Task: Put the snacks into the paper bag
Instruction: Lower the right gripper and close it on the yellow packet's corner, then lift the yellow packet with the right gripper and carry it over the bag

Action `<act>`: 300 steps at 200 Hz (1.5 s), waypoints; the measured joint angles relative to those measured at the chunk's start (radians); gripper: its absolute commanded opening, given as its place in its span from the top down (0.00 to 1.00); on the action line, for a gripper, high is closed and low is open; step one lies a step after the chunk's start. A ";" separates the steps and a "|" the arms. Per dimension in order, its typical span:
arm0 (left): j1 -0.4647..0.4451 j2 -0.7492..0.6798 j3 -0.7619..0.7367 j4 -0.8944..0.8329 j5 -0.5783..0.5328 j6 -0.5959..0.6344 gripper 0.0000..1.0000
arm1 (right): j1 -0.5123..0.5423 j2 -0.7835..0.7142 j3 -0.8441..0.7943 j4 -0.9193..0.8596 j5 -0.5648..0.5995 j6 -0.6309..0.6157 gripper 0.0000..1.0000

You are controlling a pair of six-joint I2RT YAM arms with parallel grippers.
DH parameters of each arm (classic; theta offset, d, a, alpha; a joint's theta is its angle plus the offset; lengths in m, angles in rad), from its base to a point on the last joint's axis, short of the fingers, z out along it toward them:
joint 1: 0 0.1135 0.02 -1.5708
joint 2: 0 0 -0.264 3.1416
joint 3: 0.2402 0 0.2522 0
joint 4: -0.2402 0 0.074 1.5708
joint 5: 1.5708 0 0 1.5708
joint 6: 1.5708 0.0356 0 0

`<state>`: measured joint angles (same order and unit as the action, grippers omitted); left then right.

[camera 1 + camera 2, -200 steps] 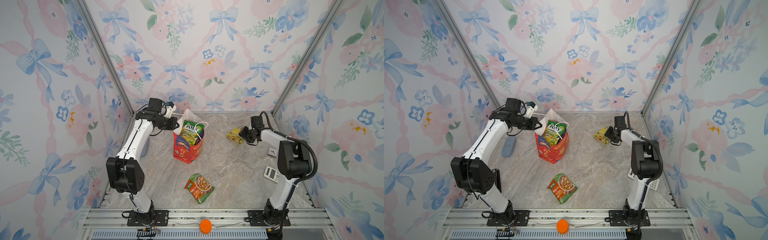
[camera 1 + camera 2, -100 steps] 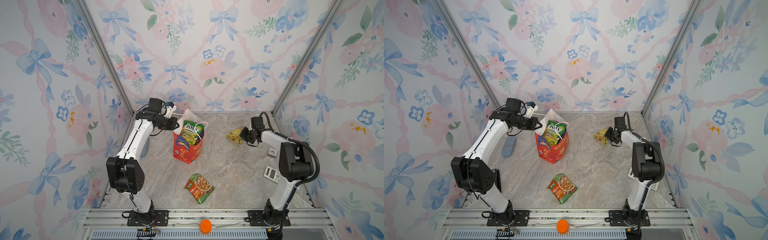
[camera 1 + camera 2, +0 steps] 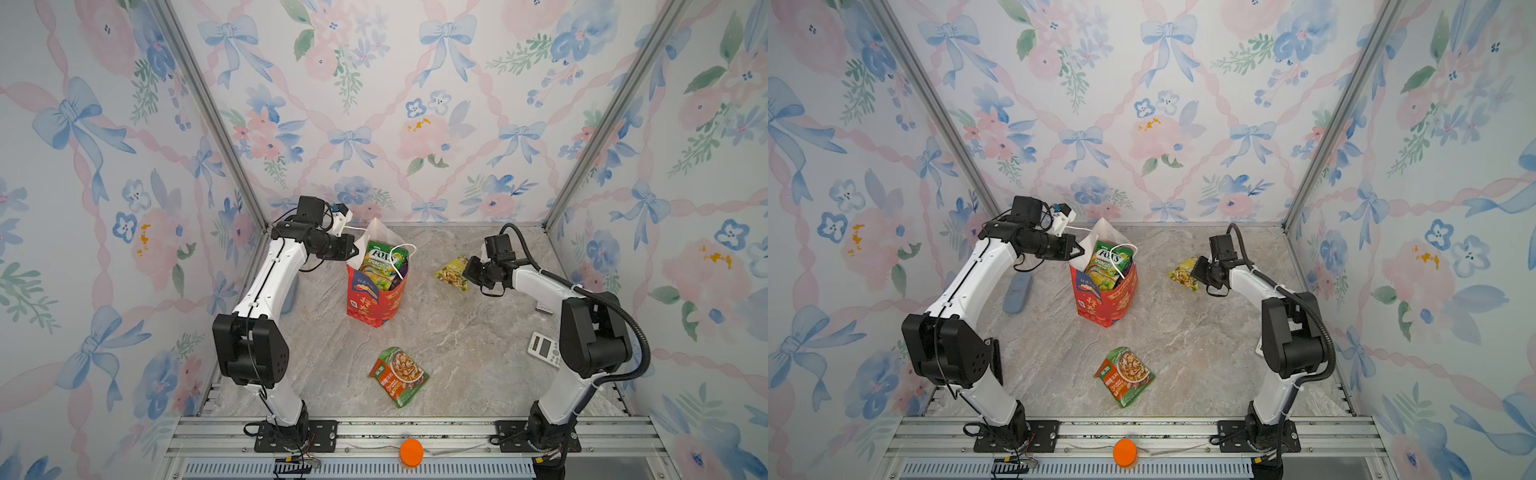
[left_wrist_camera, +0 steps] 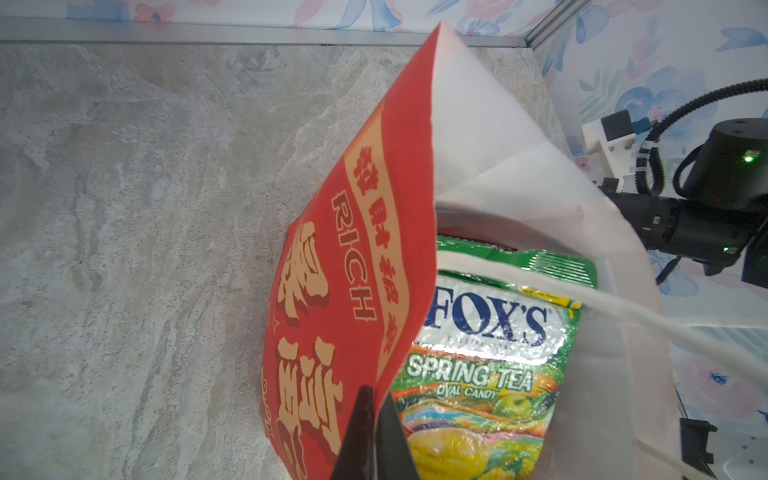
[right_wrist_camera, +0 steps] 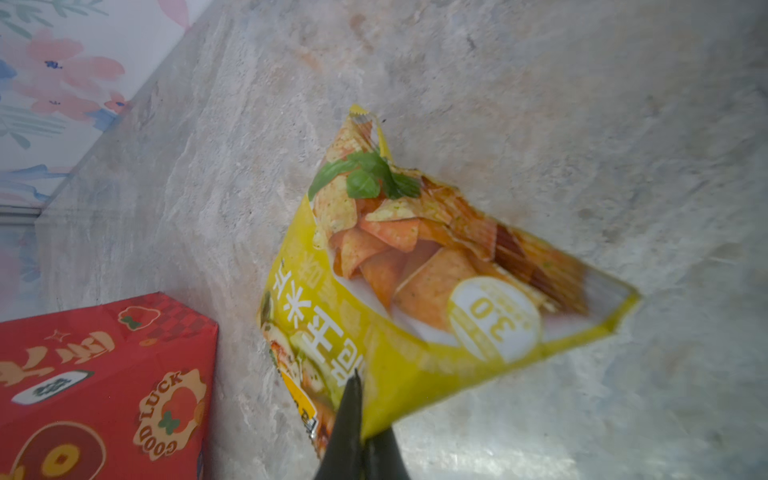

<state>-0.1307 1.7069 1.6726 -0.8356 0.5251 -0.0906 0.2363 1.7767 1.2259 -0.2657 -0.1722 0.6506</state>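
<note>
The red paper bag (image 3: pixel 376 299) (image 3: pixel 1106 301) stands upright mid-table, its mouth open. My left gripper (image 3: pixel 353 252) (image 4: pixel 376 399) is shut on the bag's rim (image 4: pixel 411 291) on its left side. A green FOX'S packet (image 3: pixel 380 262) (image 4: pixel 486 332) sticks out of the bag. To the right of the bag, my right gripper (image 3: pixel 467 270) (image 5: pixel 359 399) is shut on a corner of a yellow snack packet (image 3: pixel 451 272) (image 3: pixel 1181 272) (image 5: pixel 415 291). That packet hangs tilted just above the table. A green-orange packet (image 3: pixel 399 376) (image 3: pixel 1125 376) lies flat in front of the bag.
A white calculator (image 3: pixel 544 348) lies by the right arm's base, with a small white object (image 3: pixel 542 308) behind it. A blue-grey oblong object (image 3: pixel 1017 294) lies by the left wall. An orange disc (image 3: pixel 411 452) sits on the front rail.
My right gripper has shut on the yellow packet and shifted a little to the left with it. The left arm and the bag have not moved.
</note>
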 measured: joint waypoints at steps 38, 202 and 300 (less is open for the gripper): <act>0.000 0.000 0.000 0.000 0.000 0.000 1.00 | 0.079 -0.082 -0.027 -0.011 0.011 0.019 0.98; -0.001 0.000 0.000 0.000 0.000 0.000 1.00 | 0.271 -0.301 0.389 -0.205 0.170 -0.063 0.99; -0.001 0.000 0.000 0.000 0.000 0.000 1.00 | 0.426 0.029 0.872 -0.299 0.201 -0.171 0.99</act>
<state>-0.1318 1.7069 1.6726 -0.8356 0.5251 -0.0906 0.6621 1.8053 2.0975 -0.5652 0.0292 0.4797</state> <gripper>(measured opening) 0.048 0.048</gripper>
